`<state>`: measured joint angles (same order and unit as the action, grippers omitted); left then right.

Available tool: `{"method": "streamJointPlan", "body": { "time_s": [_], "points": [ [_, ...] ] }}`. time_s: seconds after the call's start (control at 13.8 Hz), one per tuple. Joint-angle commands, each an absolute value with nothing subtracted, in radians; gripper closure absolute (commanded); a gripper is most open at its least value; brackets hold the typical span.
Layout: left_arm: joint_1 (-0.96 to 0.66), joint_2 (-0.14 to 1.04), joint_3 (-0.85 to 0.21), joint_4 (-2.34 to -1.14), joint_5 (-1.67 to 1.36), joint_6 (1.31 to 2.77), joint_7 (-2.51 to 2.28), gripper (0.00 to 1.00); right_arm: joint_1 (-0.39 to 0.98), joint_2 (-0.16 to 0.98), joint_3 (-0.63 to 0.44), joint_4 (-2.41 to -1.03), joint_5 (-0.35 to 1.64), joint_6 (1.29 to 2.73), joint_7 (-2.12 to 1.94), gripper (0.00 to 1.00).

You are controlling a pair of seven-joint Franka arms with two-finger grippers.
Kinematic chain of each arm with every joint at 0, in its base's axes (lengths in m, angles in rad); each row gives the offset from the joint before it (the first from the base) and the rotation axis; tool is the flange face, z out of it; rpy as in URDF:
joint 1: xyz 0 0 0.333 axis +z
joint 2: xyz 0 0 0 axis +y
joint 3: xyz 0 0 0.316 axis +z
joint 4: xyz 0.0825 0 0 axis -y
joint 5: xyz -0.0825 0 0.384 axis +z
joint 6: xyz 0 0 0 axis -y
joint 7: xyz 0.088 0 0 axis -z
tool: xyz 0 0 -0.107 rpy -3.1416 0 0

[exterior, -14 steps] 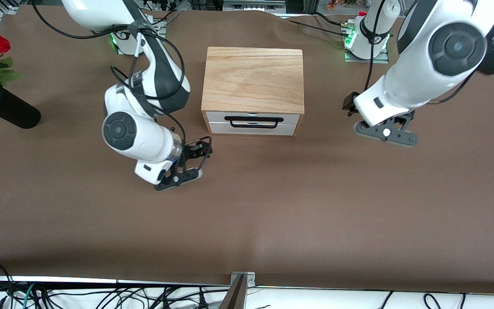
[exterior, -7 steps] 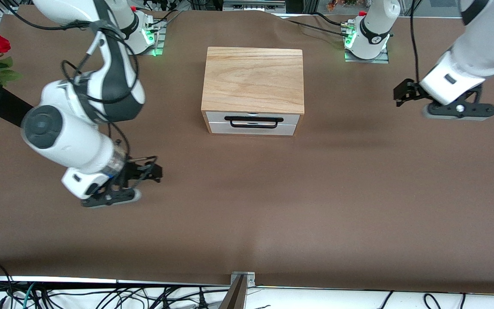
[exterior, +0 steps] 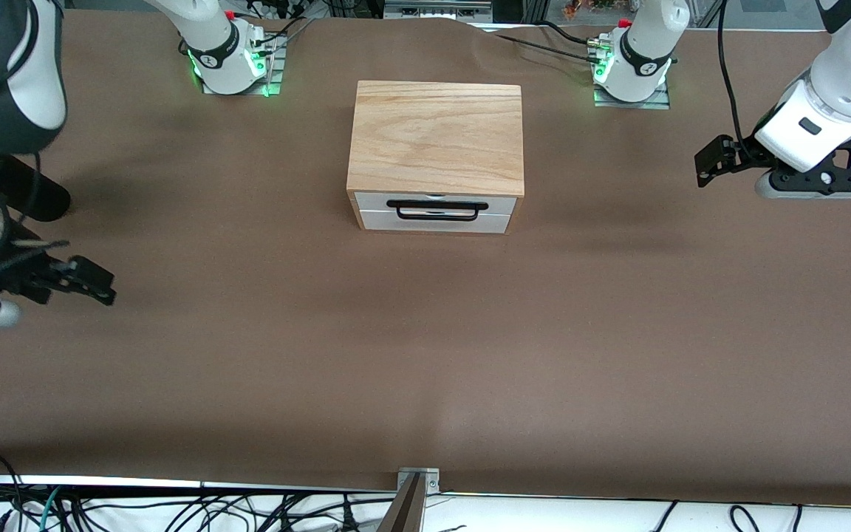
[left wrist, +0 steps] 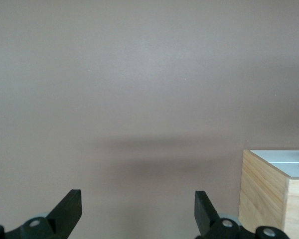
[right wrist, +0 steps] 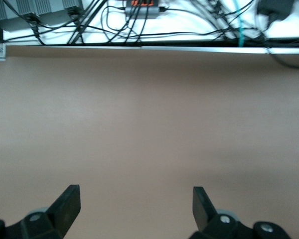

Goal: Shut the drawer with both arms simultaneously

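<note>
The light-wood box (exterior: 436, 137) stands mid-table. The drawer's white front panel (exterior: 433, 220) with its black wire handle (exterior: 436, 210) sits flush with the box's front. My left gripper (exterior: 712, 159) hovers open over bare table toward the left arm's end, well apart from the box. The left wrist view shows its fingers spread (left wrist: 138, 199) with nothing between them, and a corner of the box (left wrist: 269, 194) at the edge. My right gripper (exterior: 91, 284) hovers open over the table at the right arm's end, also empty (right wrist: 135, 195).
A black vase (exterior: 41, 199) stands partly hidden under the right arm. The arm bases (exterior: 230, 55) (exterior: 632, 63) stand along the table's edge farthest from the front camera. Cables (right wrist: 139, 25) hang past the table edge (right wrist: 139, 47) nearest the front camera.
Both arms have swung away from the box toward their own ends of the table, the right arm much farther. The drawer front looks the same throughout.
</note>
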<state>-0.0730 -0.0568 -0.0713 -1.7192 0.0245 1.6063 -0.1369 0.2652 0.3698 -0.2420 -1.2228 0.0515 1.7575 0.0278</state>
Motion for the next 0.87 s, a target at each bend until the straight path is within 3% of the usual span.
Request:
{"method": "streamJointPlan", "body": {
  "time_s": [0.0,0.79],
  "points": [
    [-0.078,-0.078,-0.095,-1.689,0.012,1.511,-0.133,0.0,0.197,0.262,-0.12,-1.336,-0.063,1.758,0.034,0.0],
    [-0.072,-0.069,-0.103,-1.681,0.012,1.586,-0.054,0.0,0.17,0.261,-0.081,-1.365,-0.061,1.72,0.034,0.0]
  ]
}}
